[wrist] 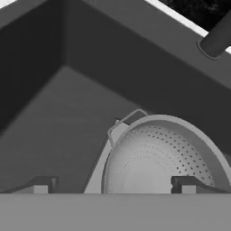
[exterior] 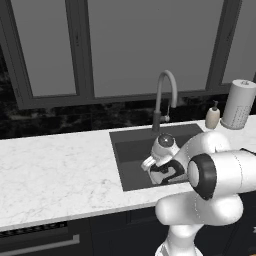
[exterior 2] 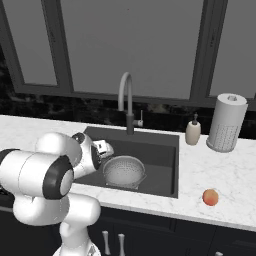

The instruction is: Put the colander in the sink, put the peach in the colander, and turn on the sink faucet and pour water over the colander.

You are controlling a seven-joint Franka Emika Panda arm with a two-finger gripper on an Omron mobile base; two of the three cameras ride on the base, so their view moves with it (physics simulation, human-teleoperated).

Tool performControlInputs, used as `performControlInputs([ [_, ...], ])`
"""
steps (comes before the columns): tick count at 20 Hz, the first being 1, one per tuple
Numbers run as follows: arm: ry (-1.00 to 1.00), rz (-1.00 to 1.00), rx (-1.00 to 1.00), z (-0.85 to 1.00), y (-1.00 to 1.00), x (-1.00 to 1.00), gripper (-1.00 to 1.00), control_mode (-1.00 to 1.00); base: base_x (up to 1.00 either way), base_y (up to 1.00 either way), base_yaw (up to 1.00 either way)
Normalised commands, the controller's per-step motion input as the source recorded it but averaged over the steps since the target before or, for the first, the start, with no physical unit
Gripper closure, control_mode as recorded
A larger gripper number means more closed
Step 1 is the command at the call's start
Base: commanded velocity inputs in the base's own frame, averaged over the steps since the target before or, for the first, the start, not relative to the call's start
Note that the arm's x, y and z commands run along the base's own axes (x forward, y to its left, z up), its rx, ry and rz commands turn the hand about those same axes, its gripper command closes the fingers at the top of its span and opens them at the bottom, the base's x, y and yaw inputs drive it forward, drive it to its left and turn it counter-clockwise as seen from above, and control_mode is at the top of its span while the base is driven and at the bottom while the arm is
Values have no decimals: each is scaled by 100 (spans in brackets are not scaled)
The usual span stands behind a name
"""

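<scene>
The jaws stand wide open and hold nothing; in the hand view the two dark tips sit well apart, one over the inside of the colander's (wrist: 167,162) bowl and the other over bare sink floor. The gripper (wrist: 115,185) hangs low inside the sink (exterior 2: 165,172), just above the colander, which rests upright on the basin floor toward the front wall.

By my reading the first step is done: the colander is set down in the sink and let go. The peach step comes next. The peach (exterior 2: 210,197) lies on the white marble desk, well apart from the basin; taking the colander as the centre of a clock in the right base view, it is at about four o'clock. The arm will likely need to lift clear of the basin wall, swing over to the fruit, close on it gently since it is small and round and may roll, then carry it back.

The colander is empty; its perforated bowl shows nothing inside. The sink holds the colander and no water. The sink faucet (exterior 2: 126,100) rises at about twelve o'clock from the colander, its spout arching over the basin, with no stream running.
</scene>
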Motion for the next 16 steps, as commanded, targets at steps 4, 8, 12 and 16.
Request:
performControlInputs([
  [4, 3, 0, 2, 100, 11, 0, -100, -100, 0, 0, 0],
  [8, 15, -1, 9, 100, 3, -12, -100, -100, 0, 0, 0],
  [12, 34, -9, 19, 81, 0, -56, -100, -100, 0, 0, 0],
  [16, 29, -24, 19, 30, -16, -81, -100, -100, 0, 0, 0],
])
